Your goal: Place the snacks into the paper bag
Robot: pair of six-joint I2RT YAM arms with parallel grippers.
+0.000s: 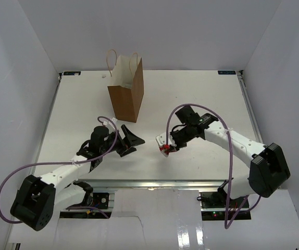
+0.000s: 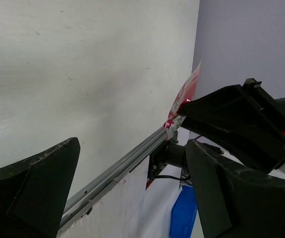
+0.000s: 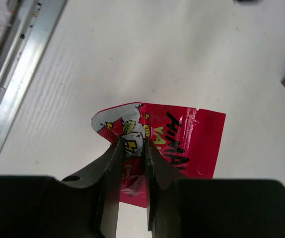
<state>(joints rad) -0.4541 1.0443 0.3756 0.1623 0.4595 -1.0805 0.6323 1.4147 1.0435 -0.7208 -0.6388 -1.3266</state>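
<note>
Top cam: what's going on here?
The right gripper is shut on a red snack packet, pinching one end of it, near the front of the table. The paper bag stands upright further back and to the left, so the packet is not in it yet. The left gripper is open and empty in front of the bag.

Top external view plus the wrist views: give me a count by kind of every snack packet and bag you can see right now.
Red-pink snack packet: 1, pinched in the right tool
Paper bag: 1, upright, contents hidden
Total: 2
</note>
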